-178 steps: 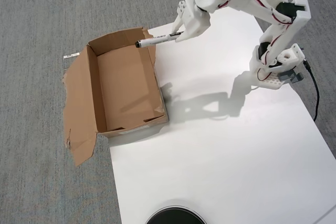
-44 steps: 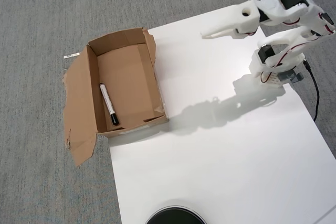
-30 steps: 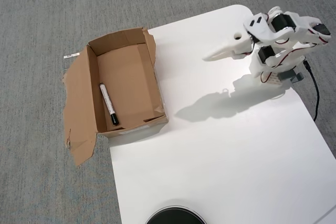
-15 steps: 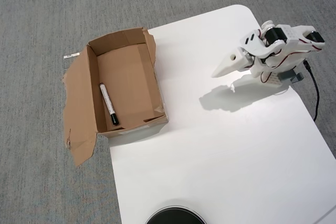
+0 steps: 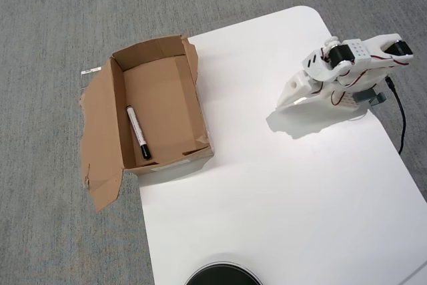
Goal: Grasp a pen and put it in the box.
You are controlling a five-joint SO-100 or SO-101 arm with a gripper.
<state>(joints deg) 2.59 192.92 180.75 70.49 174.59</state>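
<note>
The pen, a slim white marker with a black cap, lies flat inside the box along its left wall, cap end towards the near side. The brown cardboard box stands open at the table's left edge, its torn flaps splayed outward. My gripper is at the right side of the table, on the folded white arm, well apart from the box. Its jaws look closed together with nothing between them.
The white table spreads between the box and the arm. A black round object sits at the table's near edge. A black cable runs off behind the arm. Grey carpet surrounds the table.
</note>
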